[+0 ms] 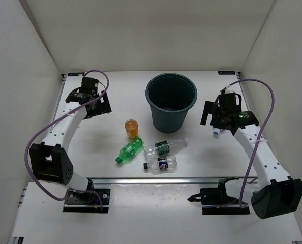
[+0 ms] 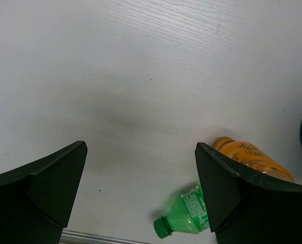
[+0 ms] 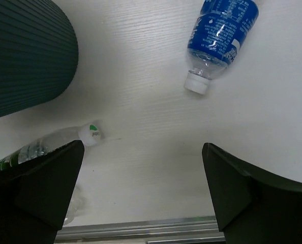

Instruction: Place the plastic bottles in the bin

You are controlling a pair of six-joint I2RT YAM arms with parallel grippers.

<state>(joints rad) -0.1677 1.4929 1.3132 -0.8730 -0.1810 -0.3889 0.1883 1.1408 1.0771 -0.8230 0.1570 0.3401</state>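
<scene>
Right gripper (image 3: pixel 143 145): jaws wide apart, nothing held. Just ahead of it, offset right: white cap (image 3: pixel 198 84) of clear plastic bottle with blue label (image 3: pixel 223 25). Bottle lies flat, long axis running away from hand. Ahead-left: dark teal-grey round plastic bin (image 3: pixel 29 51). Left gripper (image 2: pixel 141 144) also spread, empty, well apart from it. Judgement: right arm nearer; grasp across body.

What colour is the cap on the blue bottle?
White cap, clearest in the right wrist view.
</scene>
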